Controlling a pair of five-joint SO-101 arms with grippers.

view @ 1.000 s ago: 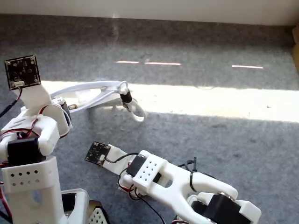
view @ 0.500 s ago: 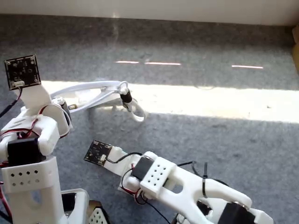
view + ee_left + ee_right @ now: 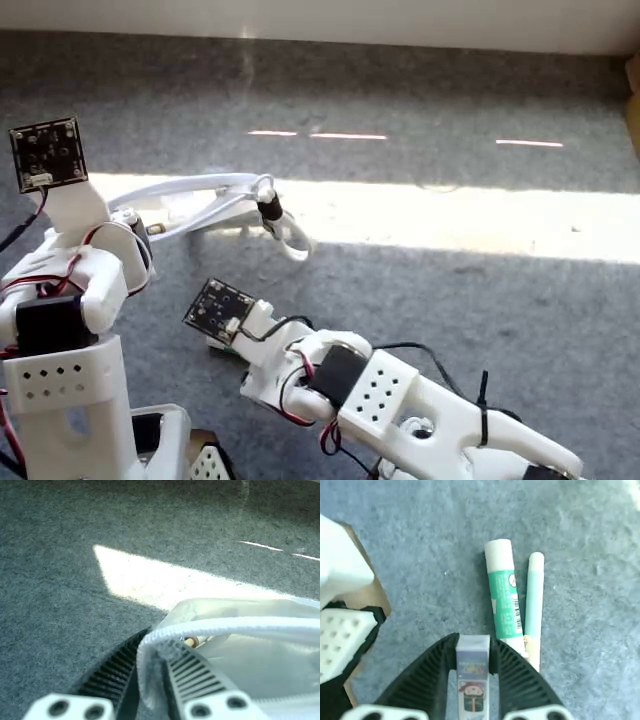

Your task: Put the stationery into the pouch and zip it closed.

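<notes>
The right arm (image 3: pixel 370 395) is in the lower middle of the high view, right tool (image 3: pixel 473 642) clamped on an eraser (image 3: pixel 472 672), while glue (image 3: pixel 504 597) and pen (image 3: pixel 534 605) lie on the tabletop (image 3: pixel 420 555) and the left tool (image 3: pixel 156 641) pinches the rim of the open pouch (image 3: pixel 250 650) at upper left, so packing and zipping look left to do.

Left gripper (image 3: pixel 155 642) clamps the pouch (image 3: pixel 250 625); right gripper (image 3: pixel 472 641) seemingly clamps an eraser (image 3: pixel 473 677).
</notes>
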